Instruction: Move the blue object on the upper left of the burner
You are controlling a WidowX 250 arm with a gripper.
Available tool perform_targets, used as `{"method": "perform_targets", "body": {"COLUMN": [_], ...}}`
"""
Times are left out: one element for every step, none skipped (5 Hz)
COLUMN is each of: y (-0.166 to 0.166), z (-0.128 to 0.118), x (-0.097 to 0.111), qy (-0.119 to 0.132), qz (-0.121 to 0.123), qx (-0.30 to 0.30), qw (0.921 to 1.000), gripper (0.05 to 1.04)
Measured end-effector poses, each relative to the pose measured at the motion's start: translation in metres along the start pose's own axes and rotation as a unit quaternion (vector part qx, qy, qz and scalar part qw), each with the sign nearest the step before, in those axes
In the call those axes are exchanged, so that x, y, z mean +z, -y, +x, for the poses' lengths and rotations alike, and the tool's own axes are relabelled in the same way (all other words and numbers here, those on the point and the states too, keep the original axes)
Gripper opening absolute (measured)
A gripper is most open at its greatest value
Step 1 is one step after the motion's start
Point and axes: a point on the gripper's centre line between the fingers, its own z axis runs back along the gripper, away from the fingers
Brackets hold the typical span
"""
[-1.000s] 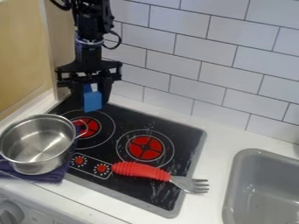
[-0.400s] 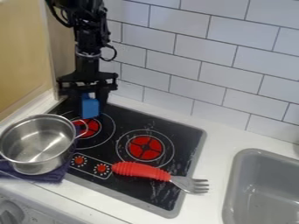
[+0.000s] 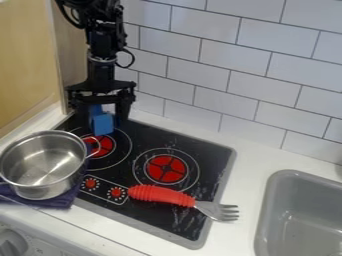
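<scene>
Camera view: black arm (image 3: 101,45) enters from the top edge, upper left; claw (image 3: 103,118) points down over the rear left part of the black cooktop (image 3: 143,134). Claw fingers stand apart — one on each side of the blue object (image 3: 102,125). Narrow dark gap seen between object and the finger on the view's right; contact on the other side, cannot tell.

Blue object: upright, slightly tilted, at the rear edge of the left burner's red centre (image 3: 102,146). Whether its base touches the cooktop, cannot tell.

Metal pot (image 3: 43,165) at the left of the view, partly on a dark purple cloth (image 3: 65,200), one handle reaching over the left burner. Second burner (image 3: 166,168) to the right. Fork (image 3: 163,195) with red ribbed grip lies across the front of the cooktop, tines over the white counter (image 3: 248,161). Grey sink (image 3: 264,210) at the right — tiled wall (image 3: 200,60) behind
</scene>
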Motion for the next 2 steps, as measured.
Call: {"method": "perform_targets", "body": {"y": [0.001,-0.0006], "z": [0.0014,0.0034], "x": [0.0,0.009], "qy": [0.004,0.019], "qz": [-0.003,-0.004], "qx": [0.008,0.001], "qw": [1.0,0.9998], "gripper": [1.003,0.999]}}
